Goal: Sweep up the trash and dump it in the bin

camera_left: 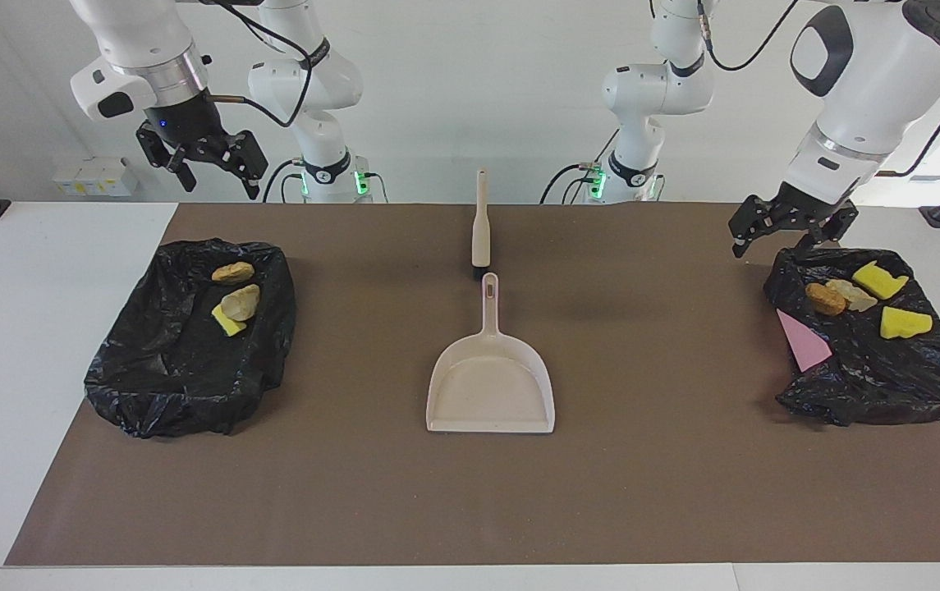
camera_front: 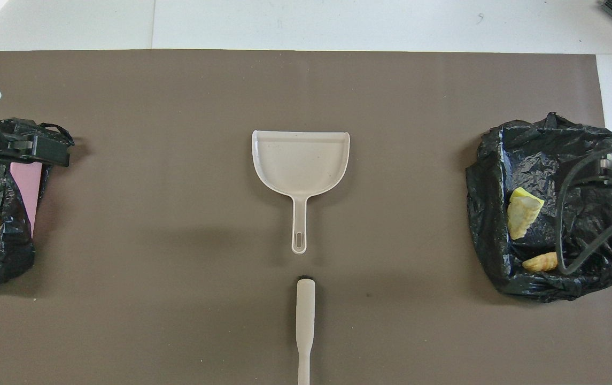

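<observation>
Left gripper [camera_left: 790,223] spread and empty above the crinkled black plastic bin bag [camera_left: 880,386] at its end – right gripper [camera_left: 205,158] also spread, waiting raised.

All the trash lies in two glossy bags [camera_left: 166,369]; the smooth beige plastic dustpan [camera_left: 491,392] is empty, the slim beige brush [camera_left: 480,222] idle – yellow sponge chunks [camera_left: 903,322], crusty orange-brown lumps [camera_left: 825,299]. Task looks finished.

Bright even light, soft shadows on the brown mat [camera_left: 650,460], sharp focus, glossy bag glare

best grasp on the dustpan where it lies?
Grip the dustpan by its thin straight handle, coming from above with the jaws across its width. The handle lies flat, pointing toward the robots at the brush; the pan's wide, shallow body looks too broad to pinch.
</observation>
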Action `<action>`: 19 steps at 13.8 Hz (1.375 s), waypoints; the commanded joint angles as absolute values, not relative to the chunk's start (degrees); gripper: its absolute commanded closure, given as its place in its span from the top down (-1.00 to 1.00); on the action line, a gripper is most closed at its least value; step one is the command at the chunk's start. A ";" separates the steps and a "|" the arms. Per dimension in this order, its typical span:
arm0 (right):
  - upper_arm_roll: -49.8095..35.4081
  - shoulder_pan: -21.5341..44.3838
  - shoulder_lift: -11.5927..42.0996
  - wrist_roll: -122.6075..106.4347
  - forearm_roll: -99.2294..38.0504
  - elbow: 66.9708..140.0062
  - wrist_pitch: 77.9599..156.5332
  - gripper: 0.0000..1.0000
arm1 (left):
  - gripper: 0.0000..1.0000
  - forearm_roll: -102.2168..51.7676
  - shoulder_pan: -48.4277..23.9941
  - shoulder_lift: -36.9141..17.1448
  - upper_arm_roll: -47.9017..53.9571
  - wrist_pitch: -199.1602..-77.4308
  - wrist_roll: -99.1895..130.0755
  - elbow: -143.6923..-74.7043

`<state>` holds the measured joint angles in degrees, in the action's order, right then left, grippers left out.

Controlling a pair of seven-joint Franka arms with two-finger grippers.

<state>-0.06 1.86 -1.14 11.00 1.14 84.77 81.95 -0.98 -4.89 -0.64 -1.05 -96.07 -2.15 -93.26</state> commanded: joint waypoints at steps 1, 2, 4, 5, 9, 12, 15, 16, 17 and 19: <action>0.09 1.41 -1.93 9.93 -0.09 85.69 81.91 1.00 | 1.00 0.17 -4.92 0.79 -1.14 -93.18 -2.46 -93.35; 0.09 1.41 -1.93 9.93 -0.09 85.61 81.91 1.00 | 1.00 0.70 -4.92 0.62 -1.14 -90.73 -2.63 -91.77; 0.09 1.41 -1.93 10.02 -0.09 85.61 81.91 1.00 | 1.00 0.70 -4.83 0.62 -1.40 -88.69 -2.64 -90.10; 0.09 1.41 -1.93 10.02 -0.09 85.61 81.91 1.00 | 1.00 0.53 -4.83 0.53 -1.49 -88.33 -2.64 -89.39; 0.09 1.41 -1.93 10.02 -0.09 85.61 81.91 1.00 | 1.00 0.09 -4.83 0.18 -1.67 -88.95 -4.91 -89.21; 0.09 1.41 -1.93 9.93 -0.09 85.61 81.91 1.00 | 1.00 0.00 -4.83 -0.09 -1.93 -86.85 -4.92 -87.28; 0.09 1.41 -1.93 10.02 -0.09 85.69 81.91 1.00 | 1.00 0.18 -4.83 0.00 -1.93 -86.66 -5.53 -87.10; 0.09 1.41 -1.93 9.93 -0.09 85.61 81.91 1.00 | 1.00 0.26 -4.83 0.00 -1.93 -86.66 -7.02 -87.01; 0.09 1.41 -1.93 9.93 -0.09 85.61 81.91 1.00 | 1.00 0.61 -4.92 0.09 -1.76 -86.57 -7.55 -87.01; 0.09 1.41 -1.93 10.02 -0.09 85.69 81.91 1.00 | 1.00 0.27 -4.83 0.09 -1.76 -86.66 -7.56 -87.10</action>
